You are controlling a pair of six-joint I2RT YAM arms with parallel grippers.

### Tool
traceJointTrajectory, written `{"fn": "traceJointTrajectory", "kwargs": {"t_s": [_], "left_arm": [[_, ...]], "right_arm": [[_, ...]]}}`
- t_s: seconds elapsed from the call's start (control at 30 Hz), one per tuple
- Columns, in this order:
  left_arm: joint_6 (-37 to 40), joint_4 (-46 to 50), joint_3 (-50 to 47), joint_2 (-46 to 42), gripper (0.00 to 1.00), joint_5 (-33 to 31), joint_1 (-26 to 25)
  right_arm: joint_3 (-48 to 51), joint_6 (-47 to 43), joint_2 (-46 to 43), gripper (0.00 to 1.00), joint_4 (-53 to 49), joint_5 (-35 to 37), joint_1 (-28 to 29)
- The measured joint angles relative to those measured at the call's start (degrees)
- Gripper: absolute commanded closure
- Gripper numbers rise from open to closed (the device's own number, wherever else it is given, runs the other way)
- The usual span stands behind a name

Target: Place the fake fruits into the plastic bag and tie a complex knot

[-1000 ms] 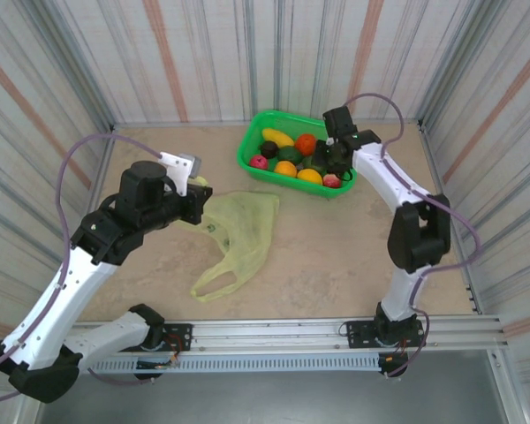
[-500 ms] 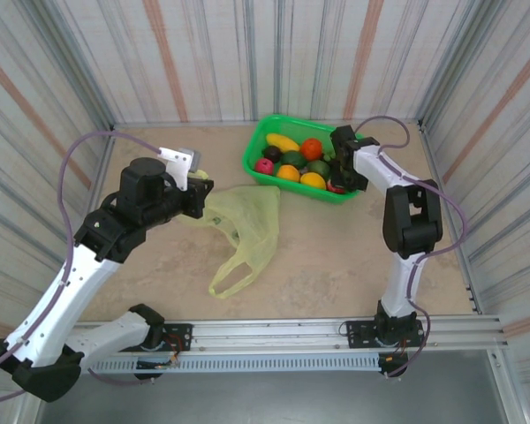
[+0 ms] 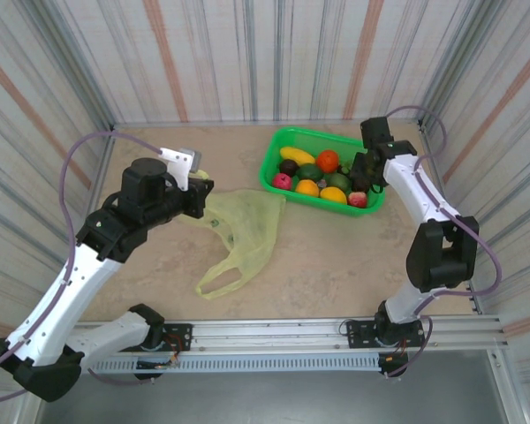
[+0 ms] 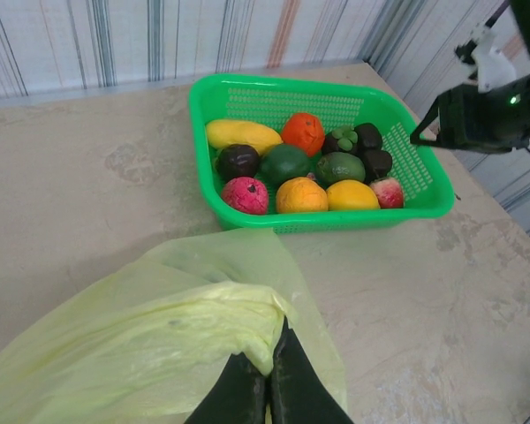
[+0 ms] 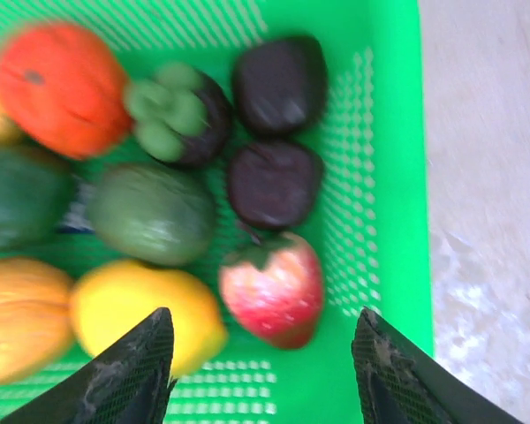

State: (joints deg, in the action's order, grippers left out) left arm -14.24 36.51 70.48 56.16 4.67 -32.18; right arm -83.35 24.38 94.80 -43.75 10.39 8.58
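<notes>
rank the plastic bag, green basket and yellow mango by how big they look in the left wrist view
1. plastic bag, though nearness to the camera inflates it
2. green basket
3. yellow mango

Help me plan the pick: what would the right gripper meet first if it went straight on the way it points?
Most likely the red apple in the green basket: the open right gripper points at it, fingers either side. Depth is unclear.

The top external camera looks down from above and behind the arms over the whole table. The left wrist camera looks obliquely across it toward the green basket. The right wrist camera looks down into that basket from very close. All three share the fake fruits.
</notes>
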Motion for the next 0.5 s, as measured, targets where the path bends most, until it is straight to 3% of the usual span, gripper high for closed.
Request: {"fn": "traceJointTrajectory", "kwargs": {"t_s": [0.23,0.5], "left_arm": [[0.0,-0.3,0.1,2.0,1.0,0.0,0.0],[0.0,-0.4,1.1,2.6,1.0,0.0,0.0]], "right_arm": [[-11.7,-2.6,12.2,0.38,1.8,-6.2,-1.0],[-15.8,-4.0,23.3,0.36,1.0,-8.8,-2.4]]}}
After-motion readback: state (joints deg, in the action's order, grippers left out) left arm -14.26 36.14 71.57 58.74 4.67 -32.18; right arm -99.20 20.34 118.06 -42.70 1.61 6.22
